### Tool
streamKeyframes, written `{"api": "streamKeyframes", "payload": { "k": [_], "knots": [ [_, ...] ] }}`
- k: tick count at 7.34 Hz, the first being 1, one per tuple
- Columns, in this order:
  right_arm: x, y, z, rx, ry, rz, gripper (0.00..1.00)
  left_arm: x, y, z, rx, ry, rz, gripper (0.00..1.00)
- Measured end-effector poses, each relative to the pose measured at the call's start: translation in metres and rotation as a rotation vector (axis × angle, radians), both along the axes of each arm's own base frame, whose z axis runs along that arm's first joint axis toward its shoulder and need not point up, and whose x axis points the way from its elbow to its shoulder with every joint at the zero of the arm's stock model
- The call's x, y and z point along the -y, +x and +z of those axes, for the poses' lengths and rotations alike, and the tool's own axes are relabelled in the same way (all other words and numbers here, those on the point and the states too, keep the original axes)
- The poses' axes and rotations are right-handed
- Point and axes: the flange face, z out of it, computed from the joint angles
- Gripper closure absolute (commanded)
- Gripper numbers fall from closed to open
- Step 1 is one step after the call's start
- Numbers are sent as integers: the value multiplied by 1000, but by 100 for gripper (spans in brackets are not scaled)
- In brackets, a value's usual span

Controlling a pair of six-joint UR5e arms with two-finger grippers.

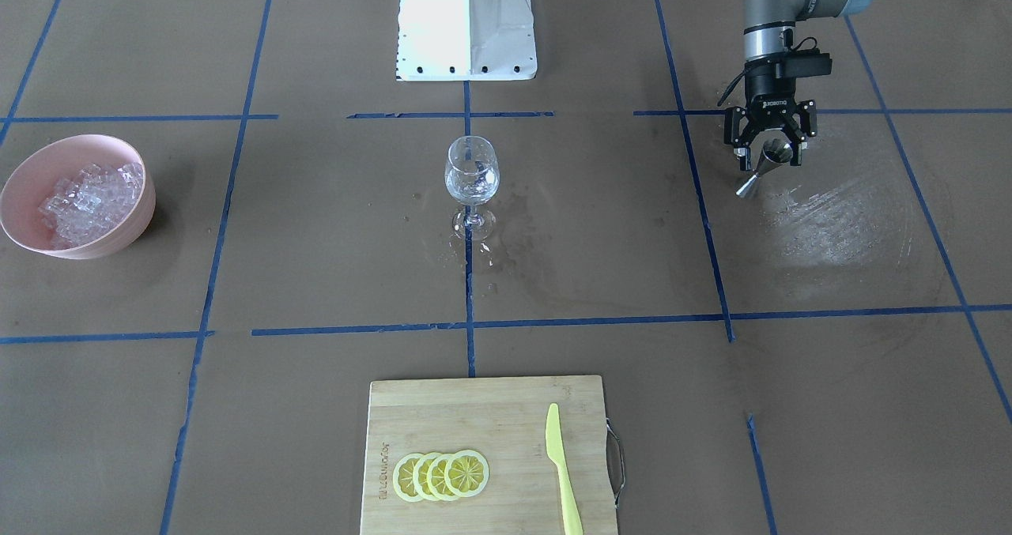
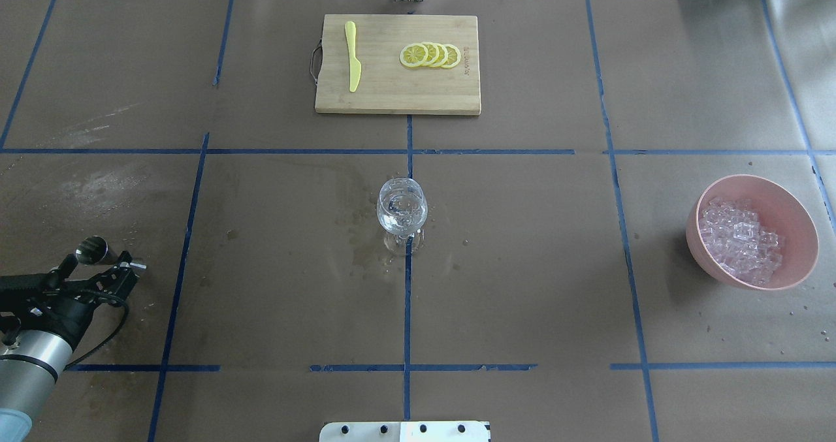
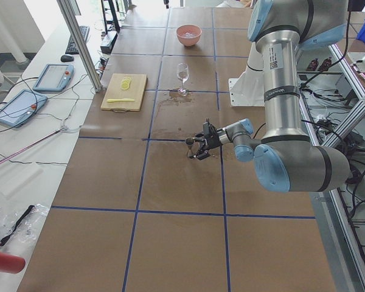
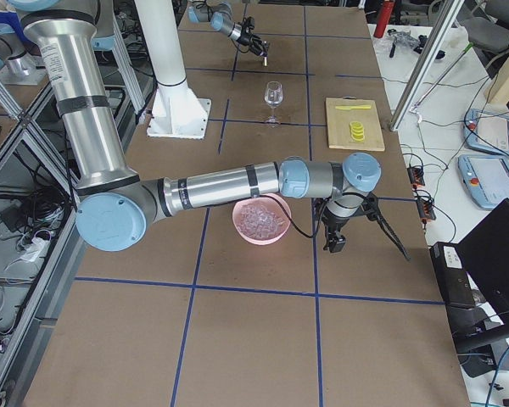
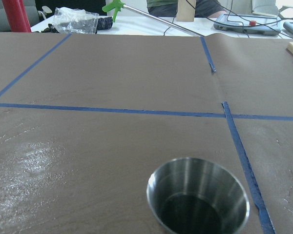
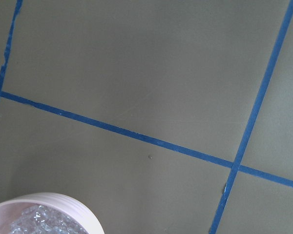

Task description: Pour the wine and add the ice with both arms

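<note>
the table [image 2: 522,266], covered in brown paper and gridded with blue tape [image 2: 522,151], carries a wine glass [image 2: 402,210] upright on a tape line. damp stains [image 2: 353,233] spread around the glass's foot. beyond the glass, away from the robot, lies a wooden cutting board [image 2: 385,93]. well to the glass's right, robot's side, stands a pink bowl [image 2: 802,217]. nearer the robot than the glass sits a white base [image 2: 405,431].

**Legible markings**

1. "ROBOTIQ": pale lettering on the black body of the left pincer [image 1: 771,158].
2. Burnt-in brand mark along one edge of the cutting board [image 1: 482,416]: too small to read.
3. Sticker [image 3: 272,58] on the left arm [image 3: 286,103]: unreadable.
</note>
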Motion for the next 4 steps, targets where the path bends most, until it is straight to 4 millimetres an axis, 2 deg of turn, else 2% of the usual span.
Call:
{"api": "streamKeyframes", "payload": {
  "k": [1, 2, 3, 4],
  "knots": [
    [0, 0, 0, 1, 0, 0, 0, 2, 7, 1, 11, 18, -7, 16],
    [0, 0, 0, 0, 0, 0, 0, 3, 16, 1, 12, 26, -11, 27],
    [0, 0, 0, -1, 1, 0, 0, 3, 23, 1, 10, 29, -12, 43],
    [0, 0, 0, -1, 2, 0, 0, 4, 25, 3, 12, 29, -12, 45]
  ]
}}
